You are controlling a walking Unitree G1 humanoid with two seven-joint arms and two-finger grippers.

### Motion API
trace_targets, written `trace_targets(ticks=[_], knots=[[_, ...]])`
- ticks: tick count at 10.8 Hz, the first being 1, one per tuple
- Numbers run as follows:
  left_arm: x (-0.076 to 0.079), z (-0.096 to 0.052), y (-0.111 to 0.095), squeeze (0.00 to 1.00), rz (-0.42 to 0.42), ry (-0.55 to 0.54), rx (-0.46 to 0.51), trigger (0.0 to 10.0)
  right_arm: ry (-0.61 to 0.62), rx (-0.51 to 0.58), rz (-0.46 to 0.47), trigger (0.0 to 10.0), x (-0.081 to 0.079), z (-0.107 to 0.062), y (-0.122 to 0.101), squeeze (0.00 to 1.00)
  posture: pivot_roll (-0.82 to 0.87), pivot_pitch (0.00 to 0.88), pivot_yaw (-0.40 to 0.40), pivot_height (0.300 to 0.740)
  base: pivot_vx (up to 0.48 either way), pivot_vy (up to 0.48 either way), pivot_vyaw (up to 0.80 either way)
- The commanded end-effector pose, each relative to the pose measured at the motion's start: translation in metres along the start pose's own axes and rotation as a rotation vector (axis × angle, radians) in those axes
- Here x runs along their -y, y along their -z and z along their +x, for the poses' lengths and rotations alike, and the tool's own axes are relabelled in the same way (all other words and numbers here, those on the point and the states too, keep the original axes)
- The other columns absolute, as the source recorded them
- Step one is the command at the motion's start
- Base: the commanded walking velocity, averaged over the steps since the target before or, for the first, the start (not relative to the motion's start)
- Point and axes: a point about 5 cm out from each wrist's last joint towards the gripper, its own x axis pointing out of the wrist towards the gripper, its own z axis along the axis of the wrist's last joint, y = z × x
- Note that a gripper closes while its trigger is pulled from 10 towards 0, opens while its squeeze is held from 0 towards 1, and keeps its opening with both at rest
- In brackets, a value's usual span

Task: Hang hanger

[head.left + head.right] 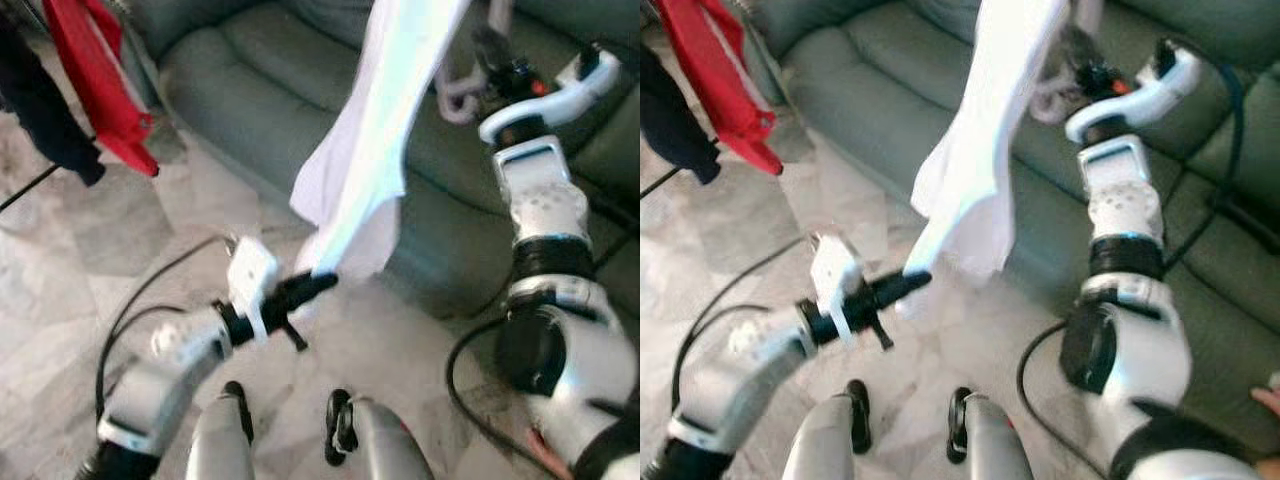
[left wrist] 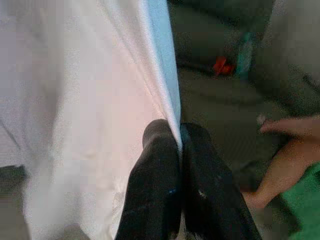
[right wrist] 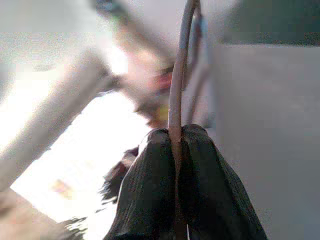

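- Holding the hanger [image 3: 176, 90] up high, our right gripper [image 3: 176, 137] has its two black fingers [image 3: 150, 180] pressed together on the thin pale bar of the hanger, as the right wrist view shows.
- We see the right arm [image 1: 545, 215] stretched upward over the grey-green sofa [image 1: 250, 90] in the head views, with the pale hanger [image 1: 462, 95] near its end.
- From the hanger a white garment [image 1: 370, 130] hangs down in front of the sofa, and its lower edge comes to our left gripper [image 1: 318, 283].
- Our left gripper pinches the hem of the white garment [image 2: 85, 100]; in the left wrist view its fingers [image 2: 155, 185] are closed with the cloth edge between them.
- We see on the left side a red garment [image 1: 95, 75] and a dark garment [image 1: 40, 110] hanging above the marble floor [image 1: 80, 260], well apart from the white one.
- Black cables [image 1: 150, 290] run along both arms.
- In the left wrist view a person's hand [image 2: 280, 160] is beside the sofa, with something green [image 2: 302, 205] near it.
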Motion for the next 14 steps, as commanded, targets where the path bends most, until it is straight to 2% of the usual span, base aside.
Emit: trace_targets(ticks=[1, 2, 4, 5, 6, 7, 8, 9, 10, 11, 13, 14], knots=[[0.005, -0.002, 0.023, 0.0, -0.002, 0.01, -0.109, 10.0, -0.317, 0.062, -0.015, 10.0, -0.05, 0.01, -0.03, 0.0, 0.05, 0.246, -0.083, 0.74, 0.0, 0.0, 0.0], [0.001, 0.002, 0.024, 0.0, 0.055, -0.017, -0.123, 10.0, -0.439, -0.06, -0.051, 10.0, -0.065, 0.001, -0.015, 0.0, 0.05, 0.247, -0.083, 0.74, 0.0, 0.0, 0.0], [-0.004, 0.006, 0.026, 0.0, 0.119, -0.037, -0.13, 10.0, -0.491, -0.106, -0.032, 10.0, -0.074, -0.005, -0.01, 0.0, 0.05, 0.247, -0.083, 0.74, 0.0, 0.0, 0.0], [-0.004, 0.009, 0.027, 0.33, 0.129, -0.047, -0.115, 10.0, -0.477, -0.159, -0.107, 10.0, -0.071, -0.01, -0.004, 0.0, 0.03, 0.245, -0.081, 0.74, 0.0, 0.0, 0.0], [-0.003, 0.012, 0.029, 1.0, 0.141, -0.048, -0.11, 10.0, -0.497, -0.241, -0.158, 10.0, -0.074, -0.021, 0.004, 0.0, 0.03, 0.245, -0.081, 0.74, 0.0, 0.0, 0.0], [-0.002, 0.013, 0.03, 1.0, 0.157, -0.051, -0.109, 10.0, -0.516, -0.291, -0.195, 10.0, -0.074, -0.026, 0.011, 0.0, 0.03, 0.242, -0.084, 0.74, 0.0, 0.0, 0.0], [-0.004, 0.014, 0.032, 1.0, 0.174, -0.064, -0.11, 10.0, -0.543, -0.371, -0.216, 10.0, -0.071, -0.038, 0.021, 0.0, 0.04, 0.24, -0.086, 0.74, 0.0, 0.0, 0.0], [-0.005, 0.013, 0.033, 1.0, 0.188, -0.083, -0.113, 10.0, -0.5, -0.481, -0.392, 10.0, -0.056, -0.056, 0.036, 0.0, 0.04, 0.24, -0.087, 0.74, 0.0, 0.0, 0.0], [-0.005, 0.01, 0.034, 1.0, 0.192, -0.083, -0.117, 10.0, -0.448, -0.51, -0.476, 10.0, -0.044, -0.063, 0.04, 0.0, 0.04, 0.245, -0.085, 0.74, 0.0, 0.0, 0.0], [-0.006, 0.007, 0.034, 1.0, 0.198, -0.099, -0.119, 10.0, -0.426, -0.528, -0.522, 10.0, -0.037, -0.071, 0.042, 0.0, 0.04, 0.247, -0.083, 0.74, 0.0, 0.0, 0.0], [-0.019, -0.001, 0.027, 1.0, 0.223, -0.191, -0.076, 10.0, -0.404, -0.529, -0.671, 10.0, -0.026, -0.082, 0.046, 0.0, 0.03, 0.249, -0.08, 0.74, 0.0, 0.0, 0.0], [-0.023, -0.003, 0.022, 1.0, 0.239, -0.199, -0.064, 10.0, -0.404, -0.534, -0.686, 10.0, -0.022, -0.085, 0.047, 0.0, 0.04, 0.249, -0.081, 0.74, 0.0, 0.0, 0.0]])
